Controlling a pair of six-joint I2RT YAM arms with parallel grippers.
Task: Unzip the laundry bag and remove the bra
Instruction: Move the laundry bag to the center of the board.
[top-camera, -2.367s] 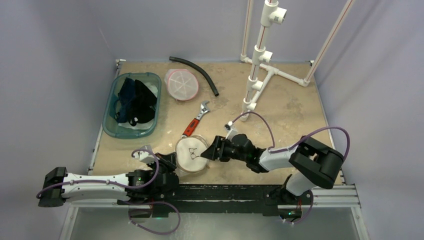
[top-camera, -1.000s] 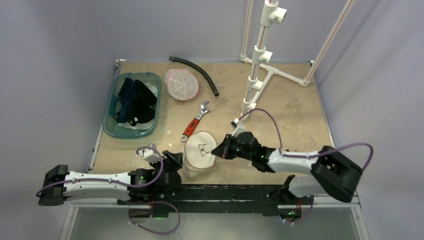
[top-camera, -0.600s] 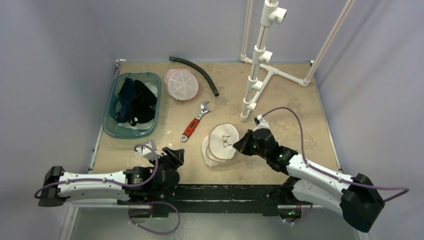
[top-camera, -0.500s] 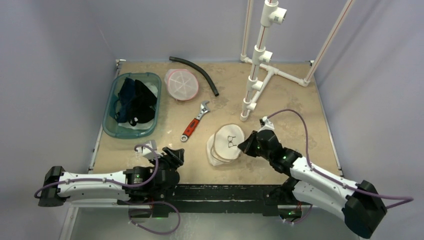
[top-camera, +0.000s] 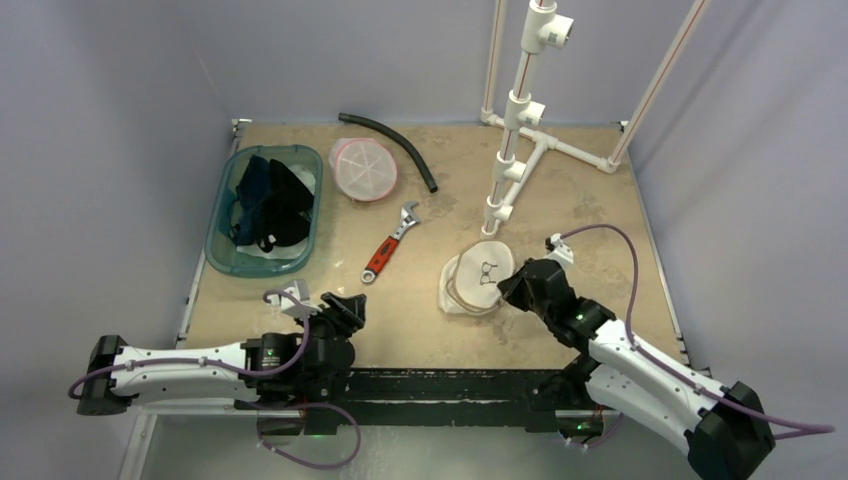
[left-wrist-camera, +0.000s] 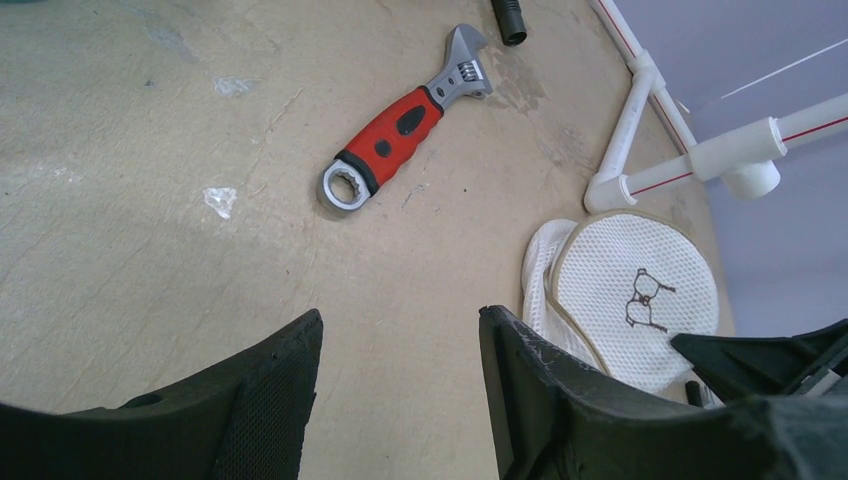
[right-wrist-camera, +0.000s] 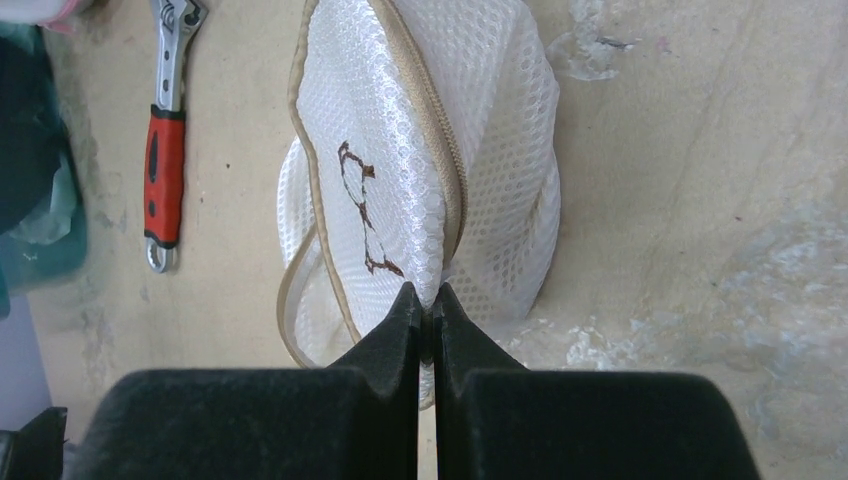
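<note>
pinching the laundry bag (right-wrist-camera: 400, 150) rim, right jaws clenched; left jaws spread, empty.

Open tabletop (top-camera: 405, 300) beside laundry bag (top-camera: 478, 280), pipe stand (top-camera: 511, 165) behind
</note>
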